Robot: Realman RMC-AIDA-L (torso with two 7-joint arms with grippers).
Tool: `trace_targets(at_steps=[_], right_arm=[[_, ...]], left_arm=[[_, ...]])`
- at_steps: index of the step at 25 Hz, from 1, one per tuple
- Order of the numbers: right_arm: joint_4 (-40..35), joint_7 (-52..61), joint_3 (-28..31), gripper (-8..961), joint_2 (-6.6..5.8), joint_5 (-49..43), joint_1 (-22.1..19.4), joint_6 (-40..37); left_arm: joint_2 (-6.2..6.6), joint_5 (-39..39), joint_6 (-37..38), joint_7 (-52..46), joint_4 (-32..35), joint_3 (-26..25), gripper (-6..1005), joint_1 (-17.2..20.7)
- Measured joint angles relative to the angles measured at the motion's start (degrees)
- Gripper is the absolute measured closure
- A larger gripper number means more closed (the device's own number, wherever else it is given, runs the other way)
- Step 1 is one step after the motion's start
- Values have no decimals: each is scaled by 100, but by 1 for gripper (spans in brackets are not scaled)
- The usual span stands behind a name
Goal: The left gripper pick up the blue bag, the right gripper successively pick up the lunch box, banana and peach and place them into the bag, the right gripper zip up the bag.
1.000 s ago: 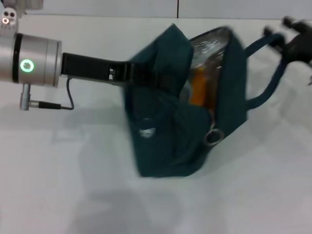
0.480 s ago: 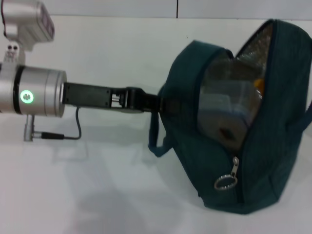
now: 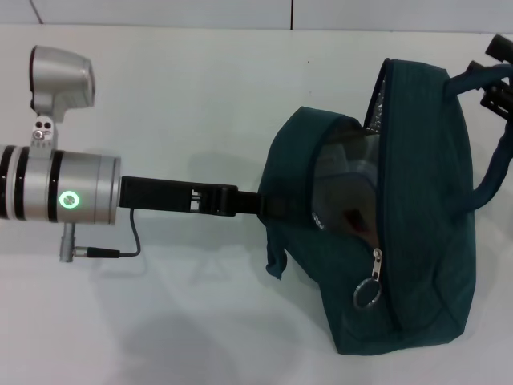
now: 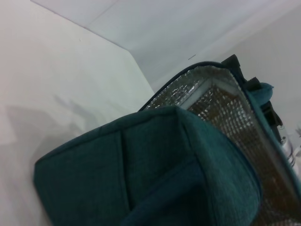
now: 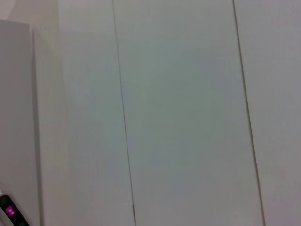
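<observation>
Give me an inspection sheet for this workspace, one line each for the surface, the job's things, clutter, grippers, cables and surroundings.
Surface: white table, plain, with shadows of the arm and bag.
Job's things: the blue bag stands partly unzipped, its ring zipper pull hanging partway down; the foil lining shows; the lunch box is dimly visible inside. Banana and peach not seen.
Clutter: nothing seen.
Grippers: the left gripper is at the bag's left side, at the strap there; the right gripper is at the far-right edge, by the bag's other handle.
Cables: a thin black cable loops under the left wrist.
Surroundings: pale wall panels with vertical seams.
</observation>
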Motion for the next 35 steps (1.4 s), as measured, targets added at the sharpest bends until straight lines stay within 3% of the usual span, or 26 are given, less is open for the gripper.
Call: trace_targets(at_steps=[8, 19, 28, 35], right_arm=[[-36, 481, 82, 393, -32, -515, -7, -212], [190, 382, 1668, 394, -31, -500, -229, -1844], [252, 497, 1111, 395, -58, -948, -88, -2857], [419, 113, 608, 395, -23, -2292, 166, -3667]], left_arm=[[18, -147, 30, 158, -57, -26, 941, 26], [43, -368, 168, 173, -56, -48, 940, -49], [17, -430, 173, 122, -59, -48, 940, -152], [10, -432, 137, 100, -61, -48, 940, -195]])
